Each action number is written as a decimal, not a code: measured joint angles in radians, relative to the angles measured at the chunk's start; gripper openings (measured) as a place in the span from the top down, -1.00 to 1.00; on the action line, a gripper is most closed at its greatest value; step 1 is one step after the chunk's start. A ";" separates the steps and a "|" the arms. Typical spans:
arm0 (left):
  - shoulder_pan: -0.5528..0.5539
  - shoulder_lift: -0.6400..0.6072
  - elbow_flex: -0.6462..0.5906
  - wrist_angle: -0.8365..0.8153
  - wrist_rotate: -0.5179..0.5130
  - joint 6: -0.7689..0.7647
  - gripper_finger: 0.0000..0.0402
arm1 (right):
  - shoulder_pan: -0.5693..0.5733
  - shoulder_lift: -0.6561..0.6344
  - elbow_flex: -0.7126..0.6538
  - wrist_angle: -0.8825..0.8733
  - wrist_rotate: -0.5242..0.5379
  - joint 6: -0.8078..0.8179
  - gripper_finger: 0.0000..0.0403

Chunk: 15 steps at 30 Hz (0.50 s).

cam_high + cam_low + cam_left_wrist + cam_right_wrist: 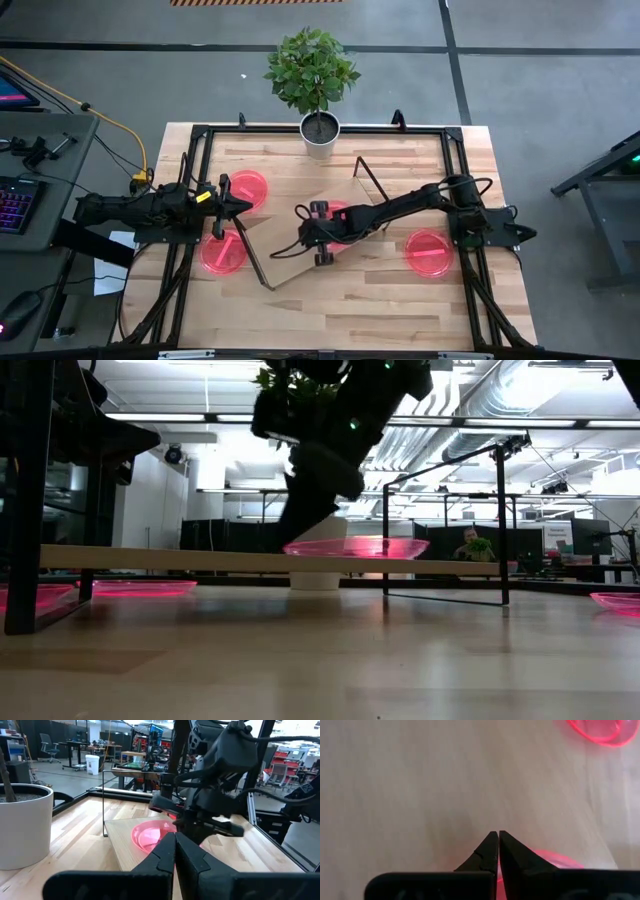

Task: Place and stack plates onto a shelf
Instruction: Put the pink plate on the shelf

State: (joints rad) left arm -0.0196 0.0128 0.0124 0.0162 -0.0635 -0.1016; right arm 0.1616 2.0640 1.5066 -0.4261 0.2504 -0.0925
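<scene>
Plate (338, 222) on shelf (290, 262), gripper (318, 235) above.

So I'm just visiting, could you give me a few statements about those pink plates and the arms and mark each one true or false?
1. One plate lies on the shelf. True.
2. The right gripper has its fingers spread wide. False: they are shut on the plate's rim.
3. Three plates lie on the tabletop. True.
4. The plant pot stands on the shelf. False: it stands on the tabletop.
5. The left gripper holds a plate. False: it is shut on nothing.

The butcher-block table (400, 300) carries the shelf (300, 262), a plant pot (320, 135) and three plates (428, 252).
</scene>
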 joint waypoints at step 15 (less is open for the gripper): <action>0.000 0.000 0.000 0.000 0.000 0.000 1.00 | -0.018 -0.001 0.003 -0.085 0.149 -0.064 1.00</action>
State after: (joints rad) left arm -0.0195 0.0132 0.0124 0.0166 -0.0635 -0.1015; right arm 0.1434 2.0628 1.5099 -0.5112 0.3991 -0.1568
